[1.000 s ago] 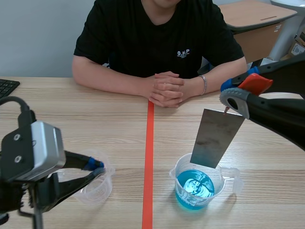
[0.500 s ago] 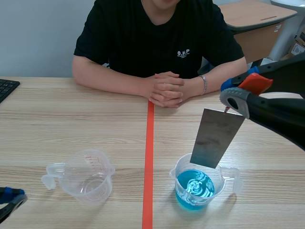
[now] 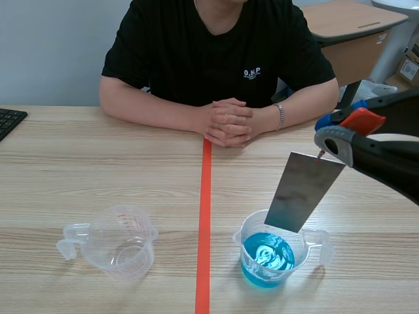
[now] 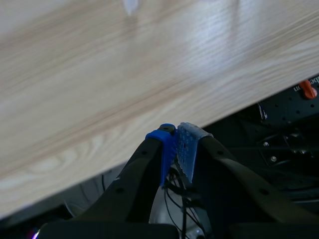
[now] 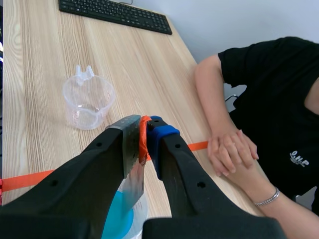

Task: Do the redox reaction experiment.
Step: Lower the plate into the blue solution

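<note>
A grey metal plate (image 3: 304,191) hangs tilted over a clear beaker of blue liquid (image 3: 267,254), with its lower edge just above the rim. My right gripper (image 3: 340,131) is shut on an orange-red clip that holds the plate's top edge below the fingers. In the right wrist view the plate (image 5: 132,164) hangs beside one finger, over the blue liquid (image 5: 118,219). An empty clear beaker (image 3: 121,239) stands left of the tape line. My left gripper (image 4: 177,144) is shut on nothing, at the table's near edge, and is out of the scene view.
A person sits across the table with clasped hands (image 3: 229,122) resting on it near the tape line (image 3: 205,216). A black keyboard (image 5: 114,12) lies at the far left corner. The empty beaker (image 5: 88,102) has bare wood around it.
My left arm has pulled back out of the scene's lower left, away from the empty beaker. My right gripper has shifted the plate slightly right and down.
</note>
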